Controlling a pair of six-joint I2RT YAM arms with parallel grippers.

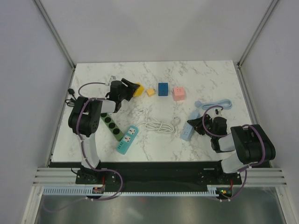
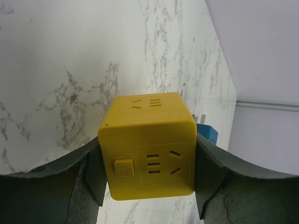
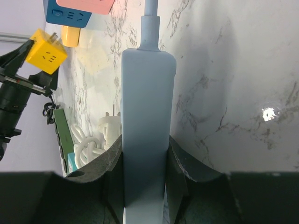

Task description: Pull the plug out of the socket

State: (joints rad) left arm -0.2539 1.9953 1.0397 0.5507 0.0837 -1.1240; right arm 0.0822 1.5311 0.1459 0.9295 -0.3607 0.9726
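My left gripper (image 1: 132, 90) is shut on a yellow cube plug adapter (image 1: 137, 89) at the back left. In the left wrist view the cube (image 2: 147, 149) sits between both pads (image 2: 96, 172), its socket face and power button toward the camera. The right wrist view shows the cube (image 3: 46, 53) with bare metal prongs, plugged into nothing. My right gripper (image 1: 193, 127) is shut on a light blue power strip (image 1: 187, 134) lying on the marble table; both pads press its sides (image 3: 148, 116). Its cord (image 1: 219, 103) loops behind.
A small yellow adapter (image 1: 150, 92), a blue cube (image 1: 162, 88) and a pink cube (image 1: 179, 93) line the back. A green strip (image 1: 110, 123), a teal strip (image 1: 127, 140) and a coiled white cable with plug (image 1: 159, 125) lie mid-table. Black cable (image 1: 71, 95) at the left edge.
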